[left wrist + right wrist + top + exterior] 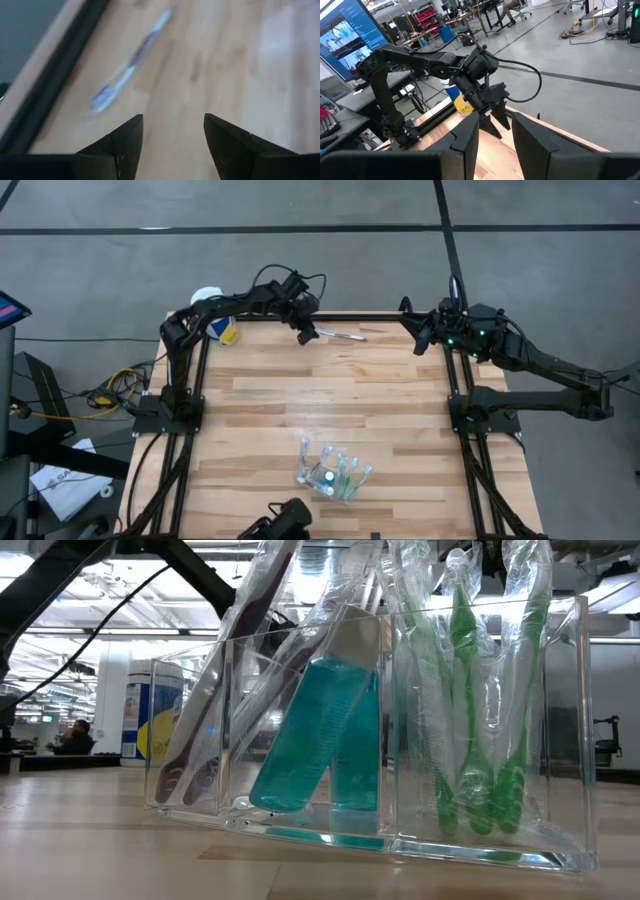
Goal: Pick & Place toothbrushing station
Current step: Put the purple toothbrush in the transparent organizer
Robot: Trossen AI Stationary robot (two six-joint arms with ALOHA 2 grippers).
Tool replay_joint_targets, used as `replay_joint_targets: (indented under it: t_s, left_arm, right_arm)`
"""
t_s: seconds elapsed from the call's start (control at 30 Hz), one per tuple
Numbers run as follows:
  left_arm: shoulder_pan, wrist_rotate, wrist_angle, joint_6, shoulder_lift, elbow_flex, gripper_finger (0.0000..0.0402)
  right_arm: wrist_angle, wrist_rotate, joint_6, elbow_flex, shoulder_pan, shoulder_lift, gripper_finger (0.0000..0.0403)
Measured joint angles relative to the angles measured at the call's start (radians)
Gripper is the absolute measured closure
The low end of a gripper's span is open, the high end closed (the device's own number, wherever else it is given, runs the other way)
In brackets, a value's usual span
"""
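Note:
The toothbrushing station (330, 470) is a clear plastic holder with compartments, standing on its base near the table's near edge. In the low view it holds dark purple brushes (215, 710), two teal tubes (320, 730) and green brushes (480, 720), all leaning upright. One wrapped toothbrush (342, 335) lies flat at the table's far edge. It also shows in the left wrist view (131, 65). My left gripper (306, 335) is open and empty just left of that brush, low over the table (173, 135). My right gripper (420, 340) waits open at the far right corner (495, 135).
A white-capped canister with a yellow and blue label (215, 320) stands at the far left corner, beside the left arm; it also shows in the low view (150, 720). The table's dark frame rail (60, 75) runs close along the lying brush. Bare wood (330, 395) lies mid-table.

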Motion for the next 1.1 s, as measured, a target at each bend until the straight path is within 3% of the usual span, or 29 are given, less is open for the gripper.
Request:
replay_joint_targets:
  t_s: [0.5,0.93,1.1]
  left_arm:
    - [-0.134,0.287,-0.008,0.104,-0.022,0.018,0.0197]
    - [-0.125,0.327,-0.041,0.028,-0.009,0.064,0.0197]
    - [-0.115,0.213,-0.035,0.035,-0.02,0.065,0.0197]
  right_arm:
    - [-0.002,-0.046,0.0,0.0,0.0,0.0,0.0294]
    - [-0.002,-0.046,-0.008,0.0,0.0,0.0,0.0294]
    - [-0.119,-0.046,0.028,0.004,-0.034,0.067,0.0294]
